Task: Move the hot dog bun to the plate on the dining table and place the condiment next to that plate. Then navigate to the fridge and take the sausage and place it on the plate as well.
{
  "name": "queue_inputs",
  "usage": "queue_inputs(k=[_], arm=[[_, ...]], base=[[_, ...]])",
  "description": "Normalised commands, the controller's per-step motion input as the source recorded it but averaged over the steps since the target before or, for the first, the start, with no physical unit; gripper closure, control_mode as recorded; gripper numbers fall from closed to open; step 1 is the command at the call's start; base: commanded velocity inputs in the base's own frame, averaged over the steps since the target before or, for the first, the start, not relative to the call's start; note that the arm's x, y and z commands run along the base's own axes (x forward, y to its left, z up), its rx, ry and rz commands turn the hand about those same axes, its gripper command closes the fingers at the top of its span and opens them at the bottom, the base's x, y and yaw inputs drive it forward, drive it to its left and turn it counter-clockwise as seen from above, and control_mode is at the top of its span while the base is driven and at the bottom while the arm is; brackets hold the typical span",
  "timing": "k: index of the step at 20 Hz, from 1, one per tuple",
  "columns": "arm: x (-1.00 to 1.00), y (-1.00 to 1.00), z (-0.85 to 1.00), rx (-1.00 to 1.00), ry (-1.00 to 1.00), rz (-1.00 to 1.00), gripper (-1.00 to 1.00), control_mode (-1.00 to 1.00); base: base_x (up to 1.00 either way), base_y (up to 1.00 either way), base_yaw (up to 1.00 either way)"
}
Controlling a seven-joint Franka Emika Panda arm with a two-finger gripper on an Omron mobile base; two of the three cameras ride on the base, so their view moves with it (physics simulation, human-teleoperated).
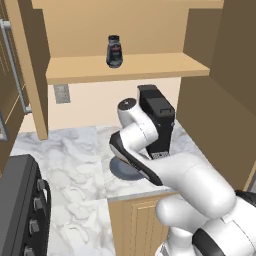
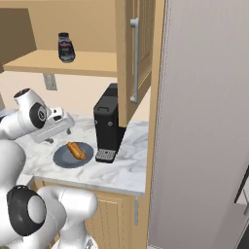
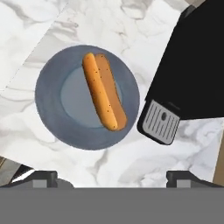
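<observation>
The small orange-brown split hot dog bun [image 3: 103, 91] is seen on a dark blue-grey plate [image 3: 50, 113] on the marble counter [image 3: 131, 162], directly below the tool [image 3: 112, 175]; long axis runs approx. at right angles to the line btwn wide-apart, empty fingers.

White grey-veined marble counter [image 2: 121, 170], blue-grey plate [image 3: 52, 113] near its front edge, black coffee machine [image 2: 108, 127] just beside the plate toward the back, wooden shelf [image 1: 150, 67] above carrying a dark bottle [image 1: 114, 51] near its middle
</observation>
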Motion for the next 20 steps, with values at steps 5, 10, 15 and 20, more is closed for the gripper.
queue_inputs(k=[5,10,15,20], arm=[[0.35,0.0,-0.51,0.0,0.0,0.02,-1.0,-1.0],[0.37,0.0,-0.51,0.0,0.0,0.02,-1.0,-1.0],[0.29,0.0,-0.48,0.0,0.0,0.03,-1.0,-1.0],[0.28,0.0,-0.43,0.0,0.0,0.01,-1.0,-1.0]], base=[[0.0,0.0,0.0],[0.0,0.0,0.0],[0.0,0.0,0.0],[0.0,0.0,0.0]])
